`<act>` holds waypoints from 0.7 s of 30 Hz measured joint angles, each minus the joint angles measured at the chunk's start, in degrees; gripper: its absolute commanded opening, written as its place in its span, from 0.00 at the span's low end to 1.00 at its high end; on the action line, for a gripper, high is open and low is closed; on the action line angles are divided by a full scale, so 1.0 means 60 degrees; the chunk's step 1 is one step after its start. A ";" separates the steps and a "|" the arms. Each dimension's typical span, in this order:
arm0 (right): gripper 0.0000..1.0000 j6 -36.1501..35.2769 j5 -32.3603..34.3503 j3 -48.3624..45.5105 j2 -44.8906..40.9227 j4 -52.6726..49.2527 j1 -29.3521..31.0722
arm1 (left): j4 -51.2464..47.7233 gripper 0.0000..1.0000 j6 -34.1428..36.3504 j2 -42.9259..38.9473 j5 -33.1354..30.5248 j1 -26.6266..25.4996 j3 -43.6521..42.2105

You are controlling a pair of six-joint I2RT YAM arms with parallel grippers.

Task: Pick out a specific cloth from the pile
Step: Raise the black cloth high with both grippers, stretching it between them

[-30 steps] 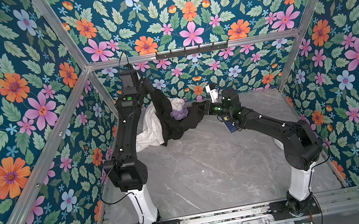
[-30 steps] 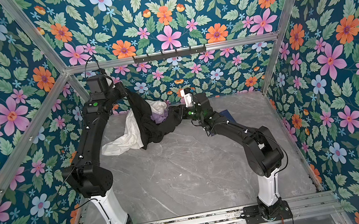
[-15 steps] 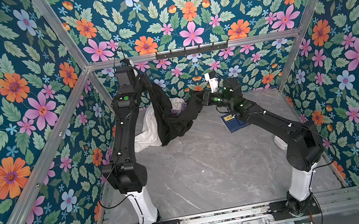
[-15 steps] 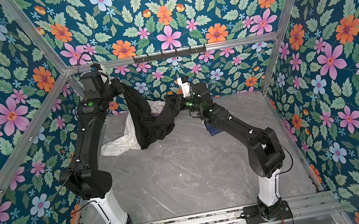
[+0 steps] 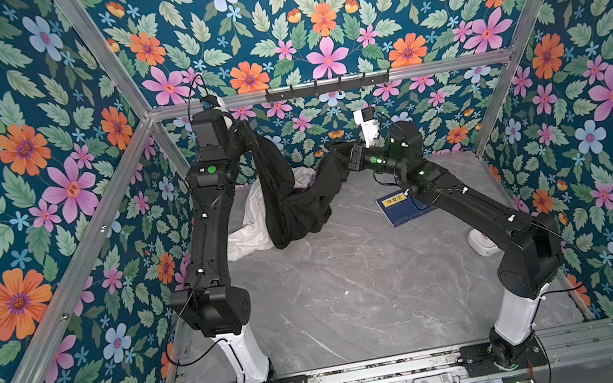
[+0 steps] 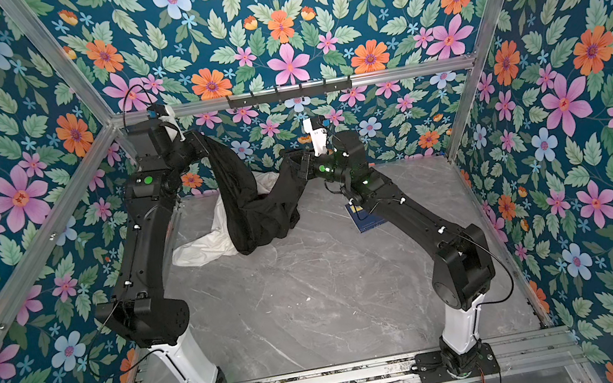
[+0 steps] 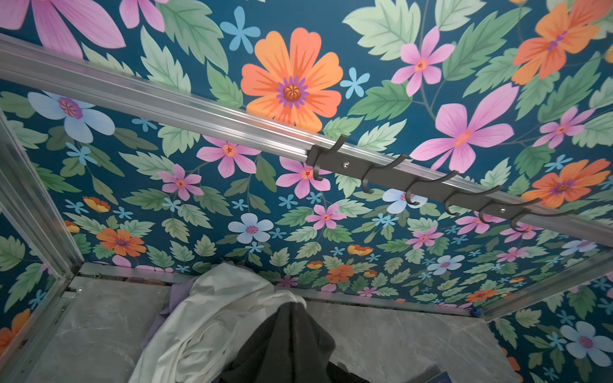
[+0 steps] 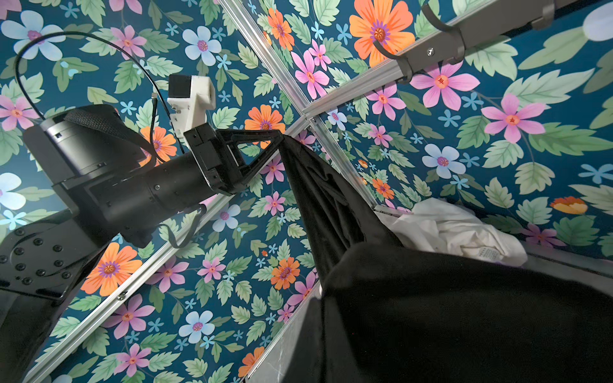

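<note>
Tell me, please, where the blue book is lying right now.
In both top views the book lies flat on the table, right of centre, partly under the right arm and apart from the black cloth.

Grey marbled desk (image 5: 356, 298). White garment (image 5: 249, 236) heaped at 11 o'clock, low fold of the black cloth (image 5: 292, 220) resting just beside it. Blue book (image 5: 400, 206) flat at 1 o'clock; small white object (image 5: 480, 245) at 3 o'clock.

Bright, even, diffuse light in every view. Shadows on the marble floor (image 5: 356, 298) are faint and soft. Mild sheen on the aluminium rails (image 7: 166, 102), no harsh glare. Both top views are sharp, with wide-angle bending at the edges. Wrist views: wallpaper (image 7: 292, 89) crisp, but the black cloth (image 8: 464, 315) close to the lens is dark, near detail-less and slightly soft.
</note>
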 measured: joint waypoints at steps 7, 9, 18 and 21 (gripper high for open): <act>0.00 -0.0259 0.0073 0.0113 -0.0342 -0.0295 0.0058 | 0.0055 0.00 -0.0113 -0.0419 0.0357 -0.0372 -0.0098; 0.00 -0.0302 0.0098 0.0142 -0.0459 -0.0324 0.0069 | 0.0062 0.00 -0.0193 -0.0521 0.0346 -0.0382 -0.0098; 0.00 -0.0627 0.0244 0.0517 -0.0867 -0.0827 0.0076 | 0.0131 0.00 -0.0248 -0.0827 0.0357 -0.0561 -0.0098; 0.00 -0.0707 0.0248 0.0568 -0.1005 -0.0991 0.0076 | 0.0142 0.00 -0.0273 -0.0940 0.0357 -0.0637 -0.0098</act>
